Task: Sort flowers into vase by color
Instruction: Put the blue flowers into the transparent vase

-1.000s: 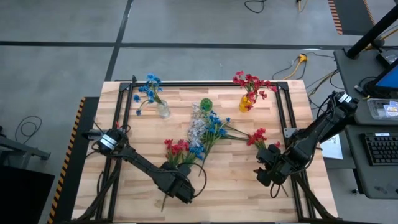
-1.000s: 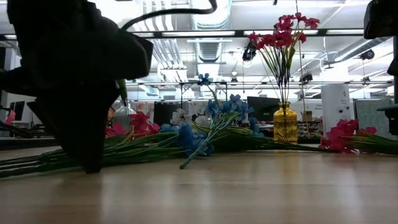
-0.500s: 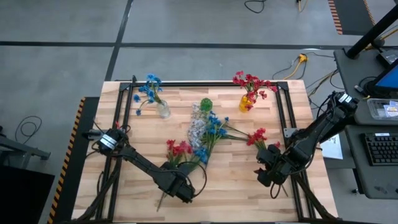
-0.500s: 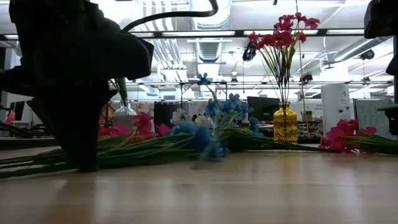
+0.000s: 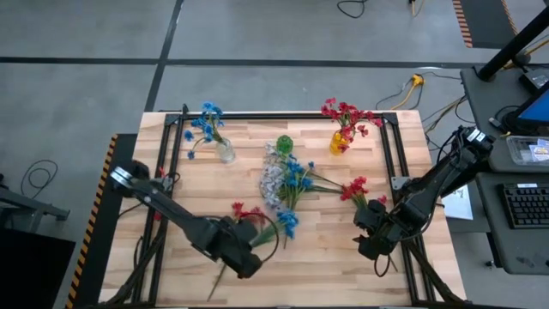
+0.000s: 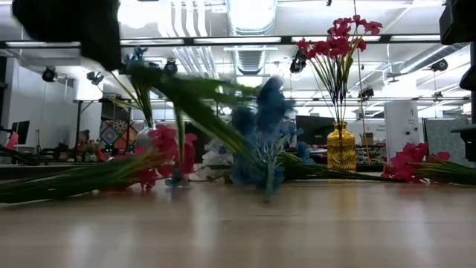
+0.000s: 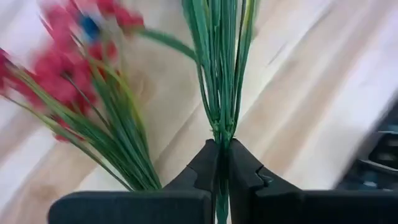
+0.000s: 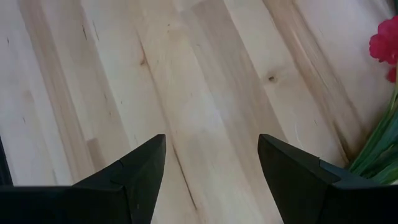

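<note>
Left gripper (image 7: 221, 163): clamped on the stems of a blue spray (image 5: 286, 221), raised off the table (image 5: 326, 249) at near centre, likely for carrying to its matching vase. Right gripper (image 8: 211, 163): fingers apart, empty, waiting at near right beside a red spray (image 5: 356, 189).

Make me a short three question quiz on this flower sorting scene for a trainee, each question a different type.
1. True or false: the left claw is shut on green stems.
2. Which flowers stand in the yellow vase? A) blue B) red C) white
3. Fill in: the right claw hangs open above bare ____.

Key: 1 true. 2 B, the red flowers. 3 wood, the table; nothing sits between its fingers.
</note>
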